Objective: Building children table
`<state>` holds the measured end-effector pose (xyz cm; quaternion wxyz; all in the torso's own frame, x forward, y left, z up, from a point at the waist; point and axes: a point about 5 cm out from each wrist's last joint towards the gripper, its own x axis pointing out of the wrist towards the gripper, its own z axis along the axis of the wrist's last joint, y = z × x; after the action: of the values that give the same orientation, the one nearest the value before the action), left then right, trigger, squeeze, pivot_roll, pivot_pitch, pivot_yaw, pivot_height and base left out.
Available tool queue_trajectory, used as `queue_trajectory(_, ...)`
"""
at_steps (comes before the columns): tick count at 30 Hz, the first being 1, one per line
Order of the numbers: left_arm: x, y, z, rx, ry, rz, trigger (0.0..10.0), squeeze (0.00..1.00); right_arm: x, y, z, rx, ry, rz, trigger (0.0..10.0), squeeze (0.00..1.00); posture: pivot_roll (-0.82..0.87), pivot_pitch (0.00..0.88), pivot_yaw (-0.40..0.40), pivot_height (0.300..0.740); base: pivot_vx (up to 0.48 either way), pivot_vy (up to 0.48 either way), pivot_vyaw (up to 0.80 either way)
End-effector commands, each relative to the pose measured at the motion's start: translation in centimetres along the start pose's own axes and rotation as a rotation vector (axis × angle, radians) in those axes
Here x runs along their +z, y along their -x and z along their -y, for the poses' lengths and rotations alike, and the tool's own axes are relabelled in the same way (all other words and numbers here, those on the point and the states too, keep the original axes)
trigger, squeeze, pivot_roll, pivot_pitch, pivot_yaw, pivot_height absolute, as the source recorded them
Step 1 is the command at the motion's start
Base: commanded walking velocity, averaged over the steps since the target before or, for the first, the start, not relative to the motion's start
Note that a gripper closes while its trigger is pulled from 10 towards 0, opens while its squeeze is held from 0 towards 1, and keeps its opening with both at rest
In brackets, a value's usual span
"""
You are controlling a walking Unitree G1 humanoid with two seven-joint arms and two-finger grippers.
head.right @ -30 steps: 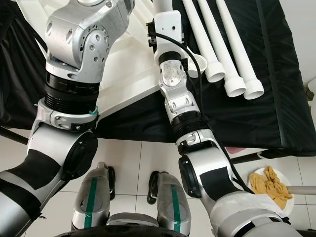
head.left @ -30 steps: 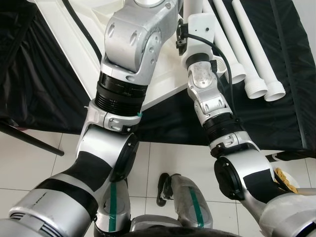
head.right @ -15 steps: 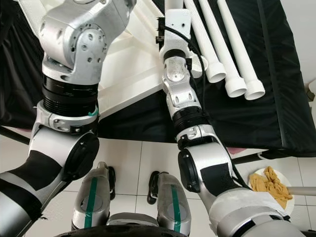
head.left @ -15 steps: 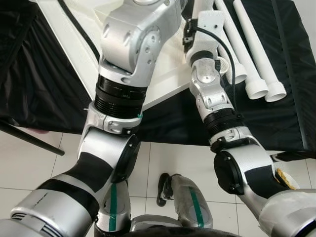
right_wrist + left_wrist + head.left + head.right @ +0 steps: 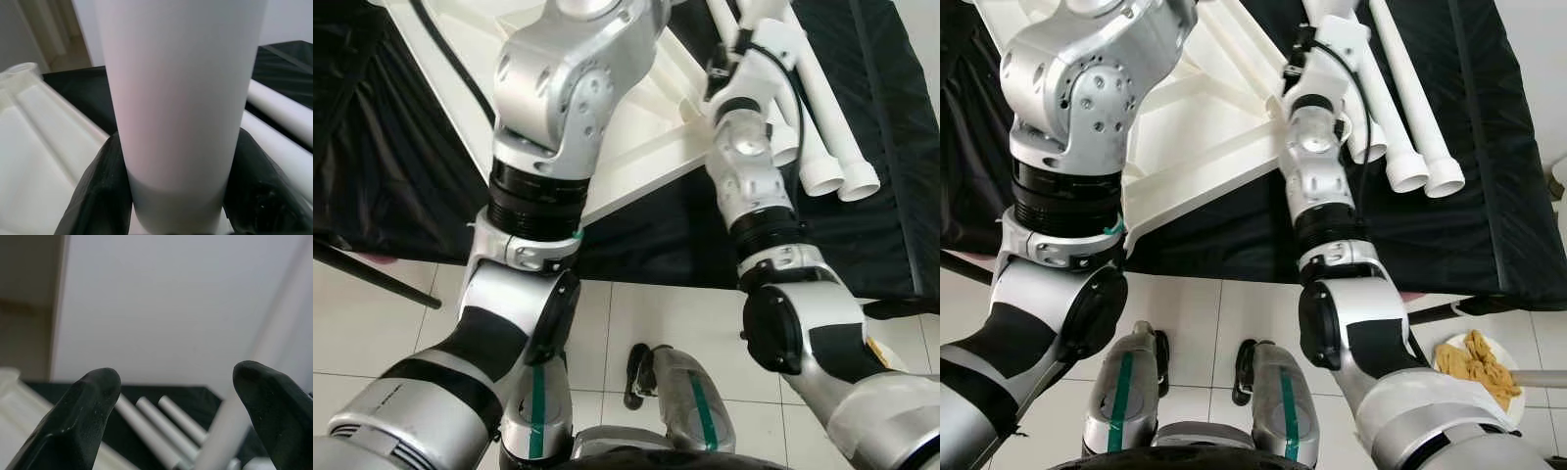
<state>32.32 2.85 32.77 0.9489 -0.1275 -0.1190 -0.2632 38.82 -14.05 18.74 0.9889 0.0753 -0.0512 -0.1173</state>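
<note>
Right gripper (image 5: pixel 173 196) is clamped tight on a white table leg (image 5: pixel 178 98), one black finger (image 5: pixel 95 191) pressed to each side of the tube, which stands up between them. Beside it lies the ribbed underside of the white tabletop (image 5: pixel 1205 127), upside down on the black cloth (image 5: pixel 1489 196). From the head camera, the right arm (image 5: pixel 1322 186) reaches up toward twelve o'clock, its wrist just at the tabletop's near corner. Three more white legs (image 5: pixel 1400 127) lie side by side on the cloth at about one o'clock, open ends toward the robot. Left gripper (image 5: pixel 188 396) is spread wide and holds nothing; through the gap those spare legs show, a little blurred. The left arm (image 5: pixel 558 117) rises over the tabletop at eleven o'clock. Down at five o'clock, a plate with something yellow (image 5: pixel 1477 370), perhaps a rag, sits on the tiled floor (image 5: pixel 1205 313).
</note>
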Motion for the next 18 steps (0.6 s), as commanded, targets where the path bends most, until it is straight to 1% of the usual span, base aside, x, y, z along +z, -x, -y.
queue_trajectory(1,-1.3,0.2,-0.5,-0.099,0.024,-0.064,10.0,0.0,0.4,-0.4,1.2,-0.022,0.007,0.014,10.0,0.0,0.13,0.04,-0.07,0.74,0.0,0.0,0.0)
queue_trajectory(2,-2.0,0.3,-1.1,-0.074,0.021,-0.092,10.0,0.0,0.5,-0.4,1.6,-0.008,0.038,0.031,10.0,0.0,0.12,0.044,-0.068,0.74,0.0,0.0,0.0)
queue_trajectory(3,-2.0,0.3,-1.1,-0.074,0.021,-0.092,10.0,0.0,0.5,-0.4,1.6,-0.008,0.038,0.031,10.0,0.0,0.12,0.044,-0.068,0.74,0.0,0.0,0.0)
queue_trajectory(4,-2.7,0.5,-1.6,-0.058,0.008,-0.117,10.0,0.0,0.4,-0.3,2.0,0.006,0.038,0.041,10.0,0.0,0.12,0.044,-0.067,0.74,0.0,0.0,0.0)
queue_trajectory(5,-2.7,0.5,-1.6,-0.058,0.008,-0.117,10.0,0.0,0.4,-0.3,2.0,0.006,0.038,0.041,10.0,0.0,0.12,0.044,-0.067,0.74,0.0,0.0,0.0)
queue_trajectory(6,-3.5,0.7,-2.0,-0.036,-0.016,-0.154,10.0,0.0,0.3,-0.2,2.5,0.024,0.045,0.053,10.0,0.0,0.11,0.046,-0.067,0.74,0.0,0.0,0.0)
queue_trajectory(7,-3.5,0.7,-2.0,-0.036,-0.016,-0.154,10.0,0.0,0.3,-0.2,2.5,0.024,0.045,0.053,10.0,0.0,0.11,0.046,-0.067,0.74,0.0,0.0,0.0)
queue_trajectory(8,-4.2,0.9,-2.3,-0.021,-0.029,-0.18,10.0,0.0,0.2,-0.1,3.1,0.037,0.043,0.057,10.0,0.0,0.11,0.045,-0.067,0.74,0.0,0.0,0.0)
queue_trajectory(9,-4.2,0.9,-2.3,-0.021,-0.029,-0.18,10.0,0.0,0.2,-0.1,3.1,0.037,0.043,0.057,10.0,0.0,0.11,0.045,-0.067,0.74,0.0,0.0,0.0)
queue_trajectory(10,-4.5,1.1,-2.5,-0.013,-0.036,-0.193,10.0,0.0,0.1,0.0,3.5,0.043,0.04,0.058,10.0,0.0,0.11,0.045,-0.067,0.74,0.0,0.0,0.0)
queue_trajectory(11,-5.2,1.3,-2.8,0.0,-0.06,-0.214,10.0,0.0,-0.1,0.2,4.0,0.071,0.032,0.051,10.0,0.0,0.11,0.042,-0.067,0.74,0.0,0.0,0.0)
queue_trajectory(12,-5.8,1.5,-2.9,0.008,-0.076,-0.232,10.0,0.0,-0.3,0.4,4.3,0.097,0.029,0.048,10.0,0.0,0.11,0.042,-0.067,0.74,0.0,0.0,0.0)
queue_trajectory(13,-5.8,1.5,-2.9,0.008,-0.076,-0.232,10.0,0.0,-0.3,0.4,4.3,0.097,0.029,0.048,10.0,0.0,0.11,0.042,-0.067,0.74,0.0,0.0,0.0)
queue_trajectory(15,-6.5,1.7,-3.1,0.018,-0.091,-0.257,10.0,0.0,-0.4,0.6,4.6,0.136,0.021,0.049,10.0,0.0,0.1,0.039,-0.068,0.74,0.0,0.0,0.0)
queue_trajectory(17,-7.5,1.9,-3.0,0.008,-0.105,-0.288,10.0,0.0,-0.6,0.9,4.7,0.161,0.038,0.054,10.0,0.0,0.1,0.037,-0.069,0.74,0.0,0.0,0.0)
queue_trajectory(18,-8.3,2.1,-2.9,-0.002,-0.142,-0.317,10.0,0.0,-0.7,1.0,4.9,0.17,0.049,0.054,10.0,0.0,0.1,0.035,-0.069,0.74,0.0,0.0,0.0)
